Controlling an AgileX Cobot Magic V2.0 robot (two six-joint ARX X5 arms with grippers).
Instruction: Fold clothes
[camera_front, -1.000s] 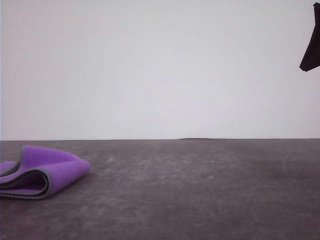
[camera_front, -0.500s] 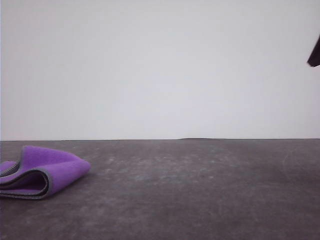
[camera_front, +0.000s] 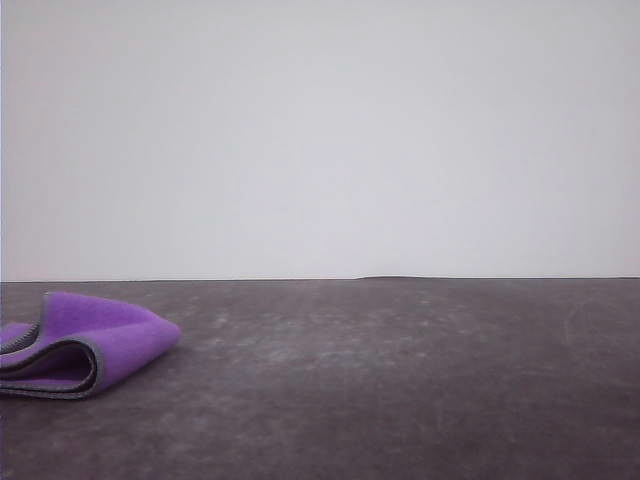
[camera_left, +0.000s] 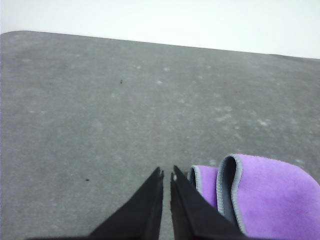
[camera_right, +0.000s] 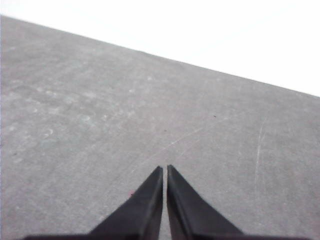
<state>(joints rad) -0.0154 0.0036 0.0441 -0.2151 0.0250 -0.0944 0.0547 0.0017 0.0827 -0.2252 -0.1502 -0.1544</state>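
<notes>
The clothes (camera_front: 90, 345) are one thick cloth, folded over on itself, purple face out with a grey stitched edge, lying at the left edge of the dark table in the front view. In the left wrist view the clothes (camera_left: 270, 192) lie just beside my left gripper (camera_left: 166, 173), whose black fingers are shut with nothing between them and stand apart from the cloth. My right gripper (camera_right: 164, 169) is shut too, hovering over bare table.
The dark grey table (camera_front: 400, 380) stretches wide to the right of the cloth, with a plain white wall behind it. Its far edge (camera_left: 150, 42) shows in the left wrist view.
A dark arm part at the upper right of the front view has moved out of the frame to the right. The cloth has not moved.
</notes>
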